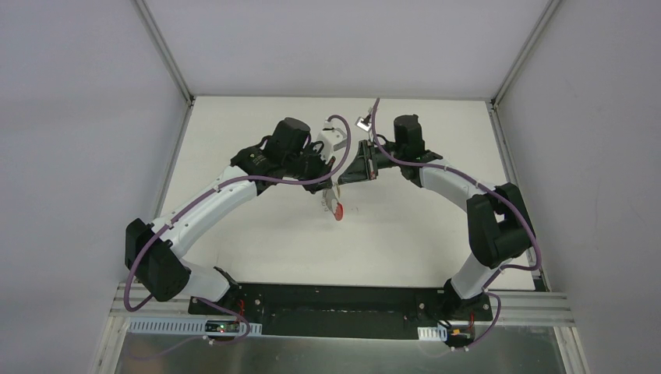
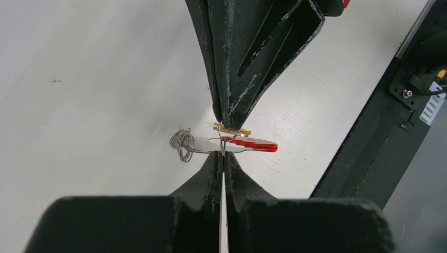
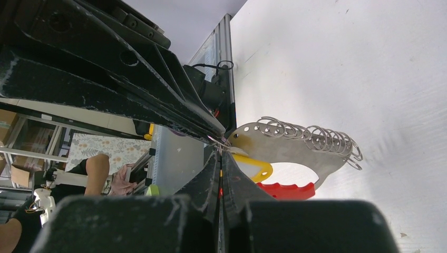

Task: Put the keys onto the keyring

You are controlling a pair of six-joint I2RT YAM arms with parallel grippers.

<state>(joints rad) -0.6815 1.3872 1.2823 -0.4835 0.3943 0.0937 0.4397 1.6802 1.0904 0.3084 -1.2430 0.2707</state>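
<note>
Both arms met over the middle of the table (image 1: pixel 257 241), tips nearly touching.

Left gripper (image 2: pixel 222 157): fingers pressed together, pinching a thin metal edge of the keys (image 3: pixel 295 145).

Right gripper (image 3: pixel 220 158): also closed tight, nipping the same bunch at a thin wire ring.

The keys hung between the two tips. They formed a grey curved plate with a row of wire rings (image 3: pixel 316 138) along its outer edge and a red band (image 3: pixel 287 190) along the inner curve.

The bunch hung clear of the tabletop.
</note>
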